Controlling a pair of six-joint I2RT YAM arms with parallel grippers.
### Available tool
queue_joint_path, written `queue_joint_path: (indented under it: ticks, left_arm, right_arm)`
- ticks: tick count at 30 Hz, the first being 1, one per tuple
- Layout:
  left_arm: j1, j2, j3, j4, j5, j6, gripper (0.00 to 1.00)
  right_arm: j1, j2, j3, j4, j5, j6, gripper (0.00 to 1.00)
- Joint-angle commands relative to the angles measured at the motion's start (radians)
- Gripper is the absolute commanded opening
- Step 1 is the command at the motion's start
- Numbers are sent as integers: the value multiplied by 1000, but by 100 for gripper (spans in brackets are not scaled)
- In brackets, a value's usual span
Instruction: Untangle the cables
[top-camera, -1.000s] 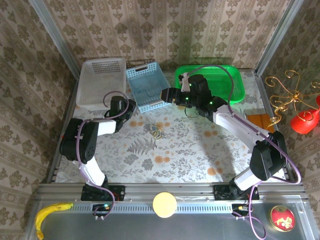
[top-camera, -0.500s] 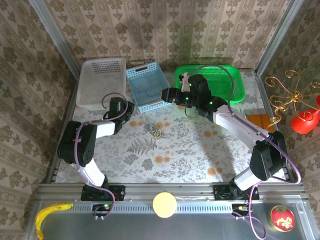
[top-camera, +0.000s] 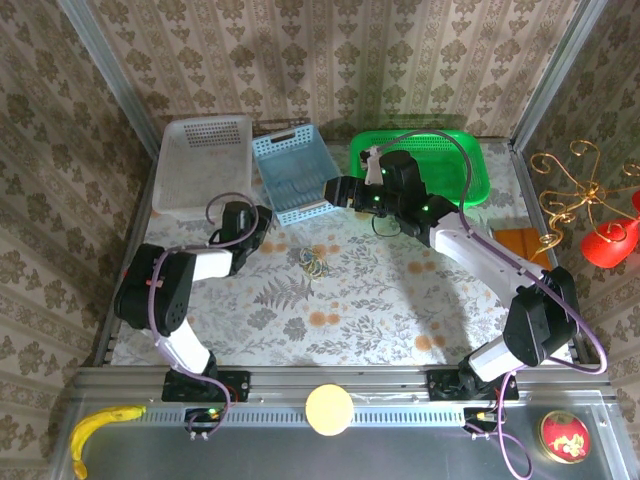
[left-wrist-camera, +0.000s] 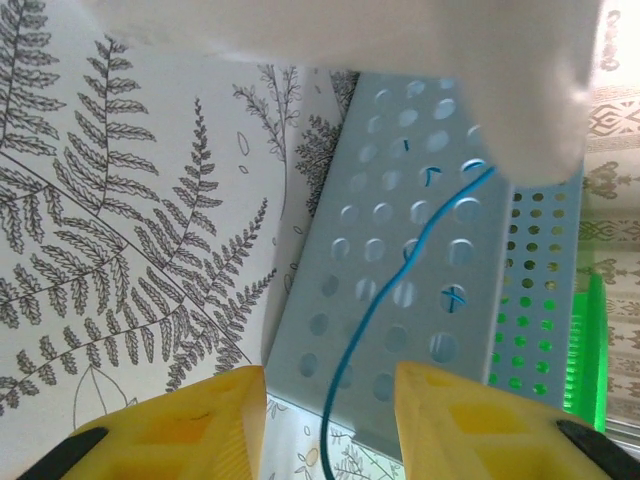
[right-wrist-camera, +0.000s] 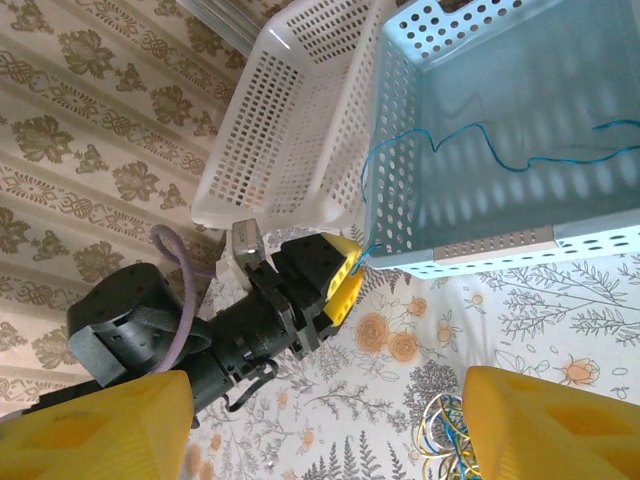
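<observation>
Looking down, I count three perforated plastic baskets along the worktop's (top-camera: 400, 310) far edge: white basket (top-camera: 200, 165), blue basket (top-camera: 292, 172), green basket (top-camera: 450, 150). One thin wavy blue cable (right-wrist-camera: 470, 140) lies in the blue one and drapes over its left wall, passing between the left tool's (left-wrist-camera: 330, 380) parted yellow fingers (left-wrist-camera: 180, 430). A looped tangle of cables (top-camera: 313, 262) sits mid-table, my right tool (top-camera: 328, 190) hangs spread wide beside the blue basket, and the left tool has eased slightly nearer since a second ago.

Left arm (top-camera: 205, 264) and right arm (top-camera: 472, 250): black joints, pale grey links, a purple cable (right-wrist-camera: 183, 290) looping along each. Yellow fingers (left-wrist-camera: 190, 430), seemingly plastic.
</observation>
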Motion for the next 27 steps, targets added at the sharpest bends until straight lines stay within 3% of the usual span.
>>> queue_joint_path:
  ticks: [1,27]
  left_arm:
    - [-4,34,33,55,-1,-24,39]
    - [13,136,81,193,5,-63,38]
  right_arm:
    - [0,-38,-17,-8,15,-27,73]
    - [-1,-27,-6,-21,20,-35,73]
